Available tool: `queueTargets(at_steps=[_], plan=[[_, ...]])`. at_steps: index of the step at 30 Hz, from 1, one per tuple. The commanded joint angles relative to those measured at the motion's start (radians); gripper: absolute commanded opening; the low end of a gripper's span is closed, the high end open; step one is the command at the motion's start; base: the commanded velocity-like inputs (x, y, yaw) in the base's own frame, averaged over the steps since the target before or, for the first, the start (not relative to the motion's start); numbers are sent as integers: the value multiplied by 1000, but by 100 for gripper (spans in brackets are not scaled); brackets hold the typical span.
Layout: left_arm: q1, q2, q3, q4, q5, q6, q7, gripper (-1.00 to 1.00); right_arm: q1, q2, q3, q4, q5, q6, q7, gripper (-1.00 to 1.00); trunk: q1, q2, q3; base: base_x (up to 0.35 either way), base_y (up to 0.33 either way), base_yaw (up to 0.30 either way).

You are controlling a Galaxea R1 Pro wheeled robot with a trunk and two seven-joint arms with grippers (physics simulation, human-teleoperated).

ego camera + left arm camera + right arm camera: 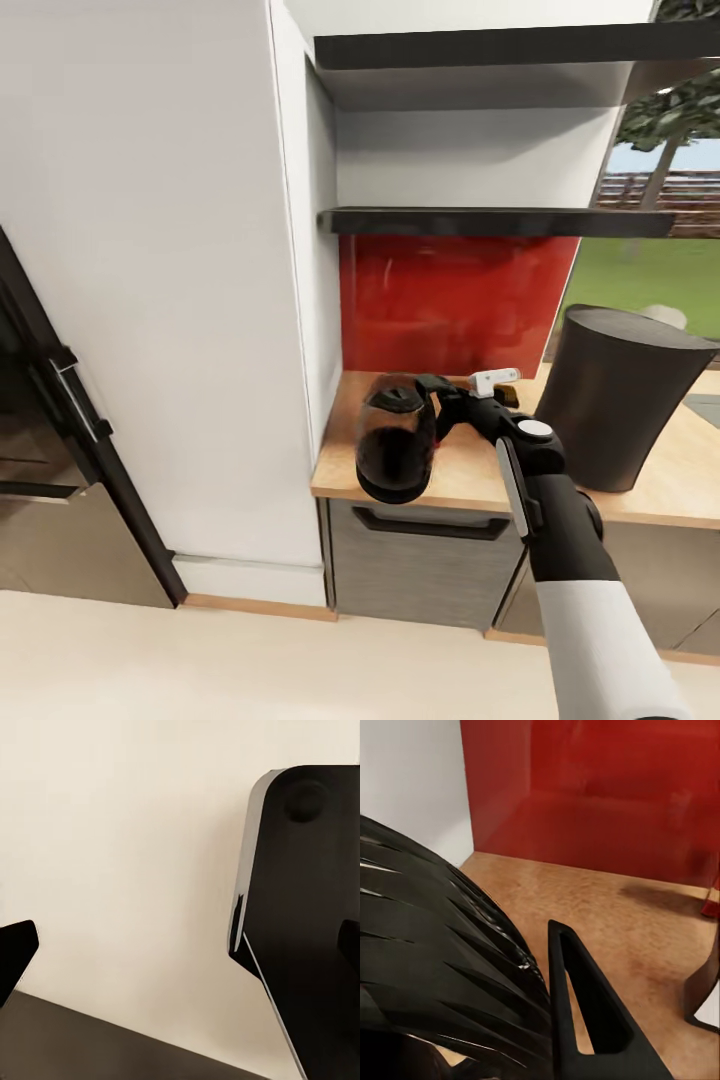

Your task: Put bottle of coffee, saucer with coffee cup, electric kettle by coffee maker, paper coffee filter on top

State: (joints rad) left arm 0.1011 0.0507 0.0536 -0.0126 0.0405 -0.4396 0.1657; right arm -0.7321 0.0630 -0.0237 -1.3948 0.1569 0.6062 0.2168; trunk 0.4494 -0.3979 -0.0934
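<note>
I have the right claw [432, 392] pinching the loop handle of the kettle [395, 440], which is held up in the air at the table's [470, 470] front left corner. A tall grey cylinder [615, 395] stands further right; my left claw [180, 952] hangs spread.

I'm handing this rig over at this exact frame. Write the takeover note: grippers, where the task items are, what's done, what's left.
Right gripper: shut on the electric kettle's handle, kettle at the left end of the kitchen countertop, apparently just above the front edge.
Left gripper: fingertips apart, nothing between them.
The tall dark grey cylinder stands on the counter to the right of the kettle.
The kitchen shelf shows no bottle from this angle.
Left: set the kettle down and release. Bottle, filter, saucer and cup cannot be confirmed here.
</note>
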Motion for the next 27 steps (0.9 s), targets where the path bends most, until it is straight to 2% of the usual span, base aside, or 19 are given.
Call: queueTargets(at_steps=[1, 6, 11, 27], plan=[[0, 0, 5, -1, 4, -2, -3, 100, -1, 1, -2, -1, 9, 4, 9, -100, 1, -2, -2, 0, 298, 0], [0, 0, 5, -1, 4, -2, -3, 100, -1, 1, -2, -1, 9, 4, 9, -100, 1, -2, -2, 0, 298, -22], [0, 0, 5, -1, 4, -2, -3, 100, -1, 1, -2, -1, 9, 4, 9, -100, 1, -2, -2, 0, 231, -228], [0, -1, 5, -1, 4, -2, -3, 100, 0, 1, -1, 11, 8, 3, 9, -100, 1, -2, -2, 0, 11, -274]])
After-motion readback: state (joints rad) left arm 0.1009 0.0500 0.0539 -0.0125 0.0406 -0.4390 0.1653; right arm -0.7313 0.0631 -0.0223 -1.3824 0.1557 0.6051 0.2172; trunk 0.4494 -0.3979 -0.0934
